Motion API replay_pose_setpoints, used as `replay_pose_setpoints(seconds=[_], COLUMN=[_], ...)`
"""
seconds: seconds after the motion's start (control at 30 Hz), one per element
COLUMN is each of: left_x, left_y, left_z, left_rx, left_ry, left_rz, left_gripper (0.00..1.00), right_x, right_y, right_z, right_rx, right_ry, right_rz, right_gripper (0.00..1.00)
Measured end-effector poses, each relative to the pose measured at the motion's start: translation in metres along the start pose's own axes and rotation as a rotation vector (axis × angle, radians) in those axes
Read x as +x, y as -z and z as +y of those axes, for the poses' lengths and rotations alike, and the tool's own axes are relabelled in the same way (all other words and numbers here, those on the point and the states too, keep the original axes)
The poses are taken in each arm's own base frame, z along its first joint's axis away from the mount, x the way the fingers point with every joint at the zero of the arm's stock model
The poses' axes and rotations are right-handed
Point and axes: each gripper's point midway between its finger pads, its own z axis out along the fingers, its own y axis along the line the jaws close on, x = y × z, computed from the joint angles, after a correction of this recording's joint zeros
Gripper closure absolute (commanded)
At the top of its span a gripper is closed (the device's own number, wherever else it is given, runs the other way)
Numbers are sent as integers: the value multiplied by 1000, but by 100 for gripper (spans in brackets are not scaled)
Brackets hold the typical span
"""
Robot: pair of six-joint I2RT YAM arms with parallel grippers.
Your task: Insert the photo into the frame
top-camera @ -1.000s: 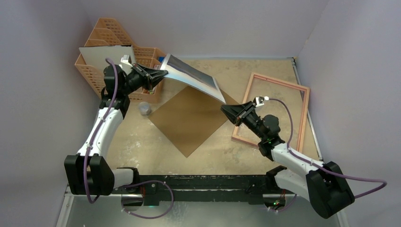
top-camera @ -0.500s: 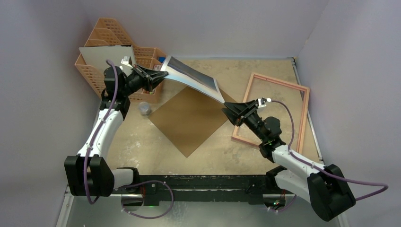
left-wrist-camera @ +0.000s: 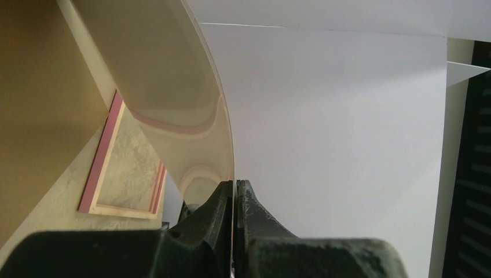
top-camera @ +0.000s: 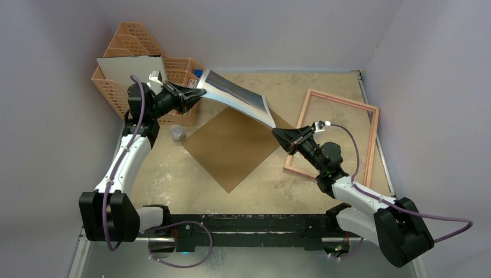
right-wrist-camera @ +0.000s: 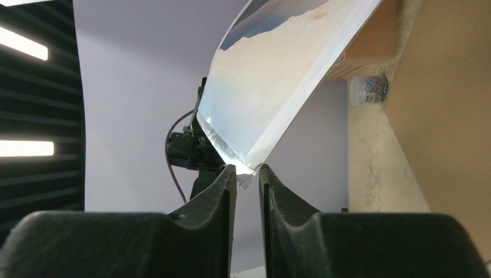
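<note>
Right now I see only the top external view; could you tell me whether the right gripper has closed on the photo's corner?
Observer: Not closed. In the right wrist view the right gripper shows a gap between its fingers, with a corner of the photo just inside the tips.
Operator: Thank you. Is the left gripper shut on it?
Observer: Yes; the left wrist view shows the left gripper shut on the photo's edge.
Operator: Anything else there?
Observer: The photo's glossy face mirrors the pink frame.
</note>
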Motion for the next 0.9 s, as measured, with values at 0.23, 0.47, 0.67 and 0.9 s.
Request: replay_pose_setpoints(seconds=[0.23, 0.47, 0.67, 0.9], left_x=[0, -1, -1, 7], left_y=[1, 2, 5, 14], left_z=[0, 5, 0, -11], left_rx=[1, 7, 36, 97], left_ry=[13, 48, 46, -14], left_rz=[-6, -24, -39, -37], left_gripper=[100, 100, 100, 100], right_x=[-1, -3, -5, -5], right_y=[1, 0, -7, -13], right_z=[5, 11, 3, -21], right_rx=[-25, -54, -24, 64], right_ry=[80, 153, 146, 33], right_rz=[-10, -25, -21, 2], right_gripper=[86, 90, 82, 68])
